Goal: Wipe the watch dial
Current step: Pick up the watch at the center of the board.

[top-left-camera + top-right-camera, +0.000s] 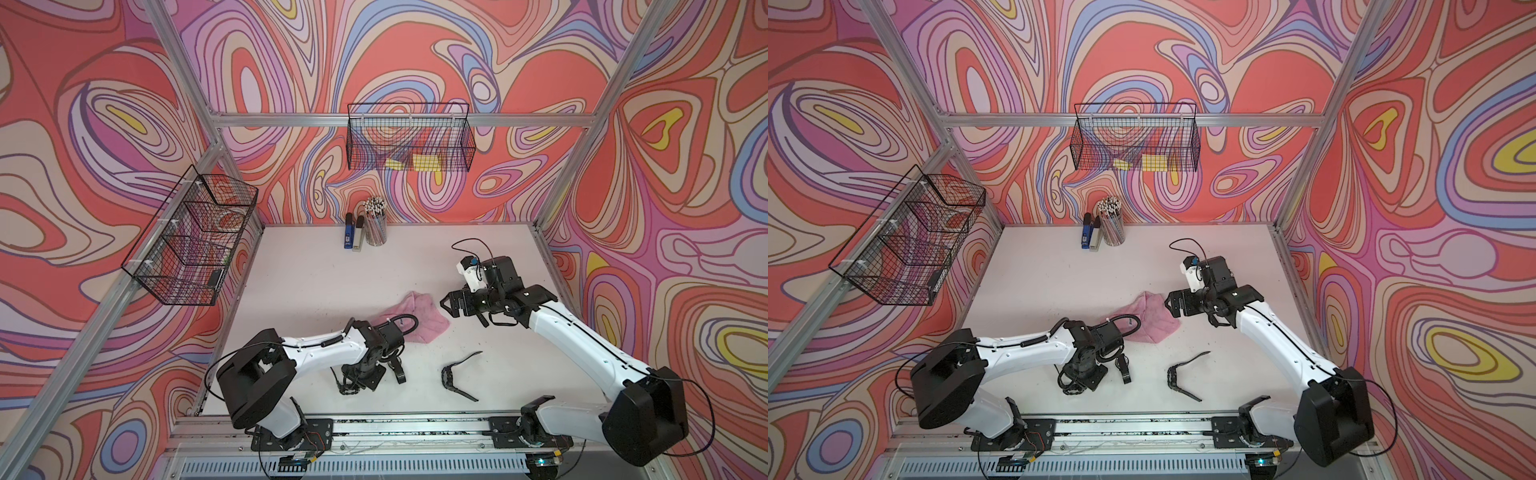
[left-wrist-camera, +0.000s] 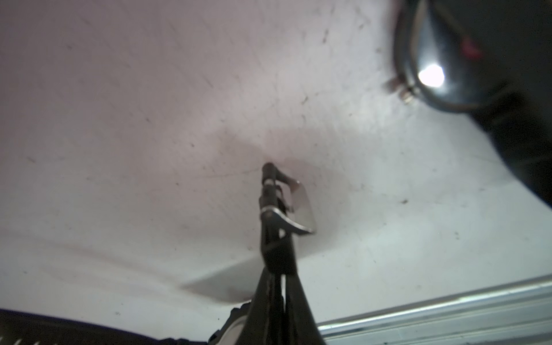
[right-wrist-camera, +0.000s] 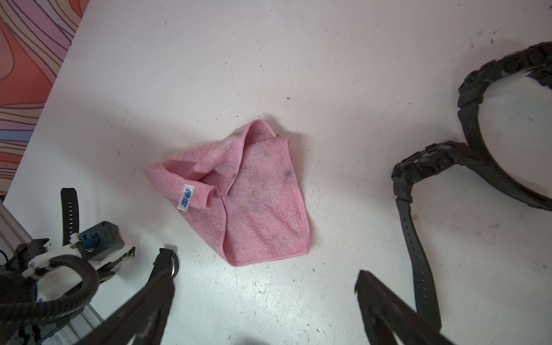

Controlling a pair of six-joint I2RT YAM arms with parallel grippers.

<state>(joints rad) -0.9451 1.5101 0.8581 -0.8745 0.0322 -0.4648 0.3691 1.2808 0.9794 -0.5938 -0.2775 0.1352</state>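
Note:
My left gripper (image 2: 276, 277) is shut on the buckle end of a black watch strap (image 2: 273, 197). The watch dial (image 2: 442, 50), dark and glossy with silver pushers, fills a corner of the left wrist view. In both top views this gripper (image 1: 365, 376) (image 1: 1081, 376) points down near the table's front, with a strap (image 1: 398, 368) beside it. A crumpled pink cloth (image 3: 248, 194) (image 1: 409, 318) lies mid-table. My right gripper (image 3: 265, 298) (image 1: 446, 305) hangs open over the cloth's right edge, with nothing between its fingers.
Another black watch (image 1: 451, 376) (image 3: 418, 170) lies on the table right of the left gripper, with a further dark band (image 3: 507, 65) beyond it. A pencil cup (image 1: 376, 224) and stapler (image 1: 349, 235) stand at the back. Wire baskets (image 1: 409, 139) (image 1: 195, 241) hang on the walls.

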